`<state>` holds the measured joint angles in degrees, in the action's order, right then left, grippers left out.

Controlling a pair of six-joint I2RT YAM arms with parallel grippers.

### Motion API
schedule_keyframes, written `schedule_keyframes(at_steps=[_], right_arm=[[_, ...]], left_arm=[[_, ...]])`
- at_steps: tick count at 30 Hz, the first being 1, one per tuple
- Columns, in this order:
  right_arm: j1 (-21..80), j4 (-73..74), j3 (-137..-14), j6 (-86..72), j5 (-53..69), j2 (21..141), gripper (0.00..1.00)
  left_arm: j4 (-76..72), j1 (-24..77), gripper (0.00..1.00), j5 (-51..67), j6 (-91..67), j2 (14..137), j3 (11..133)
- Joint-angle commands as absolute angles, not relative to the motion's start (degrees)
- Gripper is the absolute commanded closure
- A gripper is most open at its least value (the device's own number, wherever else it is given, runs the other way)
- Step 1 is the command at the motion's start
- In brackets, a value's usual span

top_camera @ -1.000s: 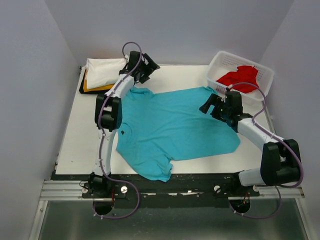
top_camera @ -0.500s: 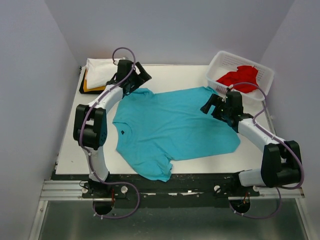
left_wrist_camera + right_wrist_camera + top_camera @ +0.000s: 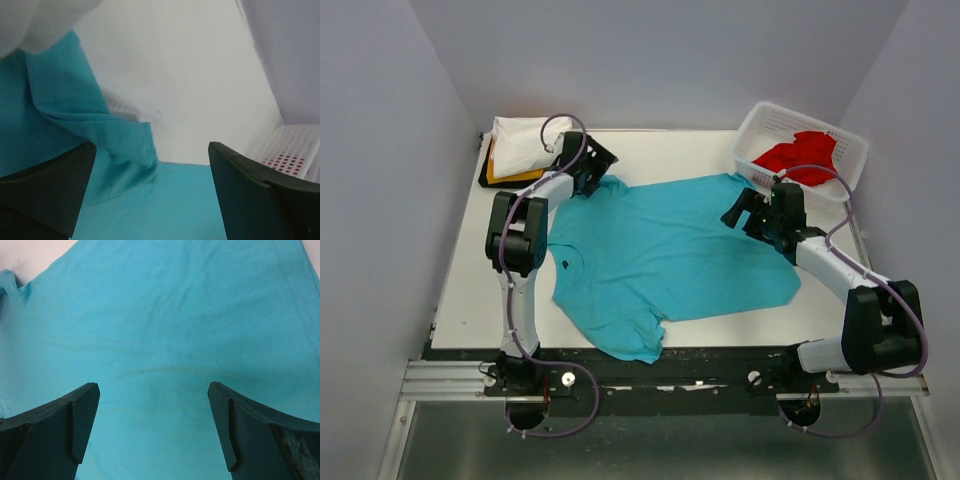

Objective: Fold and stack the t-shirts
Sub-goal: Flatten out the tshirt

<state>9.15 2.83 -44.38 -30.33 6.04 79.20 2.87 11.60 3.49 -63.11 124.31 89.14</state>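
Note:
The teal t-shirt [image 3: 670, 260] lies spread flat across the white table, one sleeve hanging near the front edge. My left gripper [image 3: 600, 166] is open just above the shirt's far-left sleeve; in the left wrist view [image 3: 150, 165] that rumpled sleeve [image 3: 115, 135] lies between the jaws. My right gripper [image 3: 735, 212] is open, low over the shirt's far-right part; in the right wrist view [image 3: 152, 400] only flat teal cloth [image 3: 160, 330] shows between the jaws. A red t-shirt [image 3: 798, 156] lies in the basket. White [image 3: 525, 140], yellow-orange [image 3: 510, 177] and black shirts are stacked at the far left.
The white lattice basket [image 3: 765, 120] stands at the far right corner, also seen in the left wrist view [image 3: 295, 150]. Grey walls close in the table on three sides. Bare white table [image 3: 480, 270] shows left of the teal shirt.
My left arm has swung its elbow out left and back, and its gripper has come down from near the white stack to the teal shirt's far-left sleeve. The right arm has barely moved.

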Motion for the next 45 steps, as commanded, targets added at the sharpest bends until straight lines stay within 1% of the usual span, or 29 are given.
schedule_keyframes(at_steps=[1, 4, 8, 10, 12, 14, 17, 20, 24, 26, 28, 30, 32, 34, 38, 45], right_arm=[[9.04, 3.14, -44.59, -29.38, 5.04, 80.16, 0.0], [9.02, 3.74, -45.0, -29.47, 5.09, 79.69, 0.0], [9.03, 3.91, -45.14, -29.38, 4.57, 78.65, 0.0], [9.03, 4.35, -45.26, -29.3, 4.64, 78.16, 0.0], [9.05, 3.27, -44.66, -29.16, 4.22, 77.72, 0.0], [9.03, 2.93, -44.77, -29.01, 3.19, 78.05, 0.0], [9.05, 3.74, -46.0, -28.95, 3.19, 78.68, 0.0], [9.05, 2.74, -45.37, -29.04, 2.59, 78.48, 0.0], [9.05, 3.58, -44.72, -28.91, -1.31, 79.31, 0.0], [9.05, 3.72, -44.41, -28.89, -3.15, 79.96, 0.0], [9.06, 4.02, -44.89, -28.77, -5.21, 81.46, 0.0], [9.05, 4.75, -46.69, -28.97, -7.12, 83.85, 0.0], [9.05, 3.76, -49.07, -29.06, -7.82, 87.77, 0.0], [9.1, 4.02, -52.65, -29.16, -6.85, 92.0, 0.0], [9.05, 3.48, -55.89, -30.75, -6.41, 97.63, 0.0], [8.98, 2.96, -53.65, -32.69, -8.81, 99.0, 0.0]], left_arm=[[0.75, 10.95, 0.01, -1.78, -72.78, 127.97, 95.01], [3.88, 10.81, 0.01, -3.84, -75.36, 132.15, 102.72], [7.82, 9.94, 0.01, -0.26, -77.22, 141.78, 119.42], [6.44, 9.71, 0.01, 2.91, -76.22, 145.77, 126.19], [6.12, 9.82, 0.02, 5.76, -74.97, 147.43, 130.71], [5.91, 10.39, 0.02, 7.59, -71.36, 145.65, 131.85], [7.07, 10.81, 0.01, 9.58, -63.28, 138.36, 127.61], [12.4, 11.09, 0.02, 11.6, -54.82, 126.81, 119.02], [24.24, 12.66, 0.01, 8.65, -42.62, 110.42, 101.54], [28.37, 13.84, 0.02, 5.04, -40.29, 103.04, 92.07], [26.89, 14.41, 0.02, 4.86, -40.25, 96.45, 77.98], [23.55, 14.41, 0.02, 7.15, -41.32, 91.76, 68.55], [19.88, 14.43, 0.01, 10.81, -41.47, 89.58, 62.07], [19.74, 14.35, 0.02, 12.29, -42.1, 90.95, 60.09], [23.44, 13.81, 0.02, 9.77, -40.86, 96.56, 64.51], [32.45, 11.69, 0.01, 7.9, -40.68, 105.35, 74.95]])
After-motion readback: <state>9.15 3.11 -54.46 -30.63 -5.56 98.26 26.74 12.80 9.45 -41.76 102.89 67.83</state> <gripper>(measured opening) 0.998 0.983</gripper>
